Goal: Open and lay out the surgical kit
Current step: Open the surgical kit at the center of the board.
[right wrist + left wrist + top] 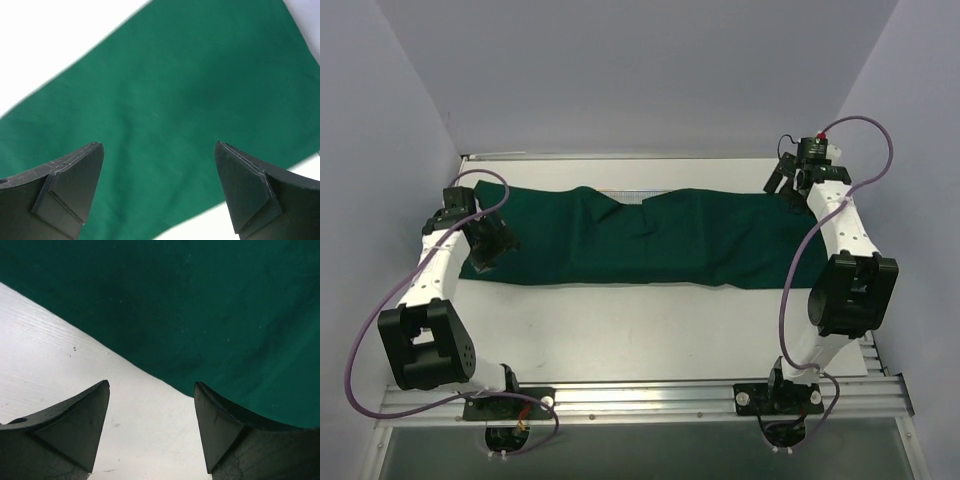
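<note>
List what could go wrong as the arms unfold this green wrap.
1. The left gripper hangs open at the green wrap's edge with one finger over the bare table. Closing may miss the cloth.
2. The right gripper is open above flat cloth with no fold to pinch, so it may slip.
3. Only a strip of the wire-mesh tray shows. Pulling the wrap could drag it.

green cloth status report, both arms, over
Left gripper open, empty, at near-left edge of green cloth. Right gripper open, empty, above its right end. Cloth spread wide, rumpled mid-back, no instruments visible. No obstruction seen.
</note>
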Available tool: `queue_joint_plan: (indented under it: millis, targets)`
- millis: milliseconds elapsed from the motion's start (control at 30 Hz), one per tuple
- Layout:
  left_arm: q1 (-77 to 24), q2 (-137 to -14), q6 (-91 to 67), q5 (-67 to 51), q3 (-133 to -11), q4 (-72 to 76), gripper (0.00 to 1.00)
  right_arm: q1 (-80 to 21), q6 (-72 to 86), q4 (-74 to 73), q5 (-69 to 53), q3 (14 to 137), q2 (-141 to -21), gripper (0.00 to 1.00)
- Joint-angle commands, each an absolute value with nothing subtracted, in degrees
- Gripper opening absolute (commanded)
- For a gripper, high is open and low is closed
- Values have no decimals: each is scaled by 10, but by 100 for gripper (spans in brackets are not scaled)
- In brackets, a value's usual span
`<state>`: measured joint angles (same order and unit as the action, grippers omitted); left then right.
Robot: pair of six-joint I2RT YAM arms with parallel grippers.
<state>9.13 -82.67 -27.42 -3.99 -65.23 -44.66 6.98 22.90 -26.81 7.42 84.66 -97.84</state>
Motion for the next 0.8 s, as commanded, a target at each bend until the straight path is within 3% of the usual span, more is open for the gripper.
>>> queue_joint_plan:
  millis: [0,233,500,767]
  targets:
    - [88,-845,-288,-56,-681,-402,77,51,228,-246,65,895,-1012,100]
    - [81,-913,-294,-118,-717,-349,79,-13,253,-205,-105,1022,-1164,100]
    - [67,-971,-318,-104,-794,-381,80,-69,441,-349,-10,1273,-1331,100]
    - [61,-1015,-338,-87,-820,-410,78,-98,491,-386,26,1303,-1382,99]
